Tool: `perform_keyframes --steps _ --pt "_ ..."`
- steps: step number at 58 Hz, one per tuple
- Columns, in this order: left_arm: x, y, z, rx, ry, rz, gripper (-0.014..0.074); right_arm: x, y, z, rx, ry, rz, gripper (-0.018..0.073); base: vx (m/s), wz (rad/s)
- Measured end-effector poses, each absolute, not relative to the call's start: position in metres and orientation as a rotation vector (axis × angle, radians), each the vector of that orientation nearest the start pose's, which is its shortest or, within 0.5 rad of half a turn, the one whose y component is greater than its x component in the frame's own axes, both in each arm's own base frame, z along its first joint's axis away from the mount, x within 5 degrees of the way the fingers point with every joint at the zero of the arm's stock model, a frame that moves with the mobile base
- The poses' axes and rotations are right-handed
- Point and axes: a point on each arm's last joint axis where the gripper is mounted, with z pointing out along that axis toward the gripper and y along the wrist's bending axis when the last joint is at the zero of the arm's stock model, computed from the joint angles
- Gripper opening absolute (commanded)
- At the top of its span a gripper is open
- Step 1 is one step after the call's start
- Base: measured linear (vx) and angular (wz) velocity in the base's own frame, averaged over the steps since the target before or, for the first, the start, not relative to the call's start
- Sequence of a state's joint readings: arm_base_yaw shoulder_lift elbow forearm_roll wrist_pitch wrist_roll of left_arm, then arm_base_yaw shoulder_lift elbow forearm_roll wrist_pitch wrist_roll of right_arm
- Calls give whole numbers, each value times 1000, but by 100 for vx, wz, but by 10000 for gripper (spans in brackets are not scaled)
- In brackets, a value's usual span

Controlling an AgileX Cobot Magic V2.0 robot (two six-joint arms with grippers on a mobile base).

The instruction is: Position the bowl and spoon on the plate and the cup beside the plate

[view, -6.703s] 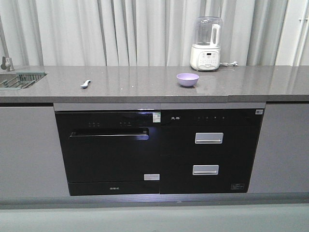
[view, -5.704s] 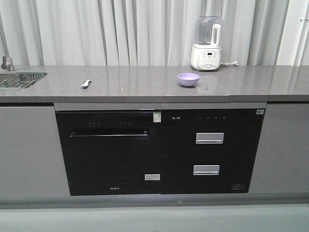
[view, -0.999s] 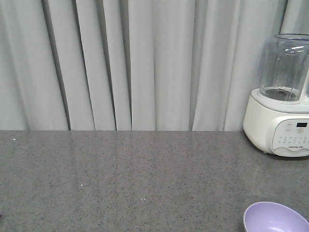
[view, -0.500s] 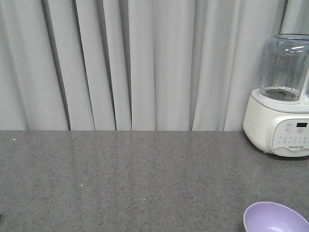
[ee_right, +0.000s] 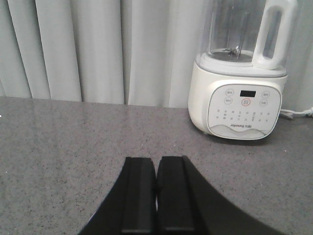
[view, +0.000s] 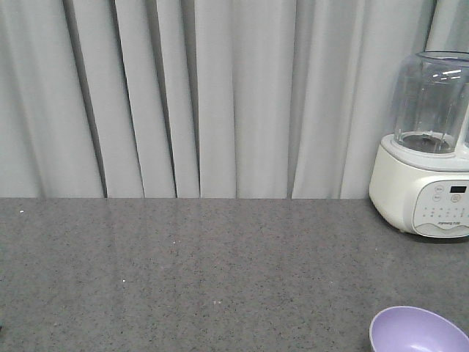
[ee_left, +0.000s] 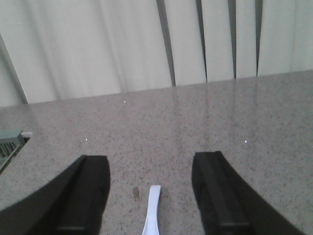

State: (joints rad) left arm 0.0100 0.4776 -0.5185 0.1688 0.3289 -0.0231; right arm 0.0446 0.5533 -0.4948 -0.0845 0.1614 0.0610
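The left jaws stand wide apart over the grey bench (ee_left: 195, 122). The pale handle of the spoon (ee_left: 152, 208) lies flat on the bench well below them, touching neither, its other end cut off by the bottom of the left wrist view. The right jaws are pressed together with nothing between them, pointing toward the blender (ee_right: 242, 93), which stands by the bench's back edge against the curtain (view: 183, 95). The purple bowl (view: 416, 334) sits upright and empty on the bench, nearer the front edge than the blender and apart from it.
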Motion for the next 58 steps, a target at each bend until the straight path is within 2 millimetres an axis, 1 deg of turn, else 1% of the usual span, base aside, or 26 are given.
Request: perform_keyframes --steps 9,14,20,23,27,30,36,38,41,47,53,58 --pt "113 7 314 77 1858 159 526 130 5 315 -49 1755 4 438 0 0" --pt "119 9 308 72 1972 179 526 132 5 313 -49 1766 4 506 0 0" --pt "134 14 310 -12 2156 201 526 132 5 313 -49 1769 4 532 0 0" --pt "145 18 314 -64 2236 226 526 132 5 313 -49 1769 4 532 0 0" --pt "168 22 319 -94 2325 262 526 132 5 313 -49 1769 4 532 0 0" --pt "184 22 325 -90 2354 273 526 132 5 313 -49 1769 4 532 0 0" --pt "222 21 322 -31 2456 269 526 132 5 313 -49 1769 4 532 0 0" --pt "238 20 318 -7 2501 256 526 132 5 313 -49 1769 4 532 0 0" --pt "255 19 311 11 2557 239 526 132 5 313 -49 1769 4 532 0 0" --pt "289 18 289 21 2677 213 526 132 5 313 -49 1769 4 532 0 0" --pt "309 18 266 25 2767 212 526 132 5 313 -49 1769 4 532 0 0" --pt "318 18 249 30 2828 212 526 132 5 313 -49 1769 4 532 0 0"
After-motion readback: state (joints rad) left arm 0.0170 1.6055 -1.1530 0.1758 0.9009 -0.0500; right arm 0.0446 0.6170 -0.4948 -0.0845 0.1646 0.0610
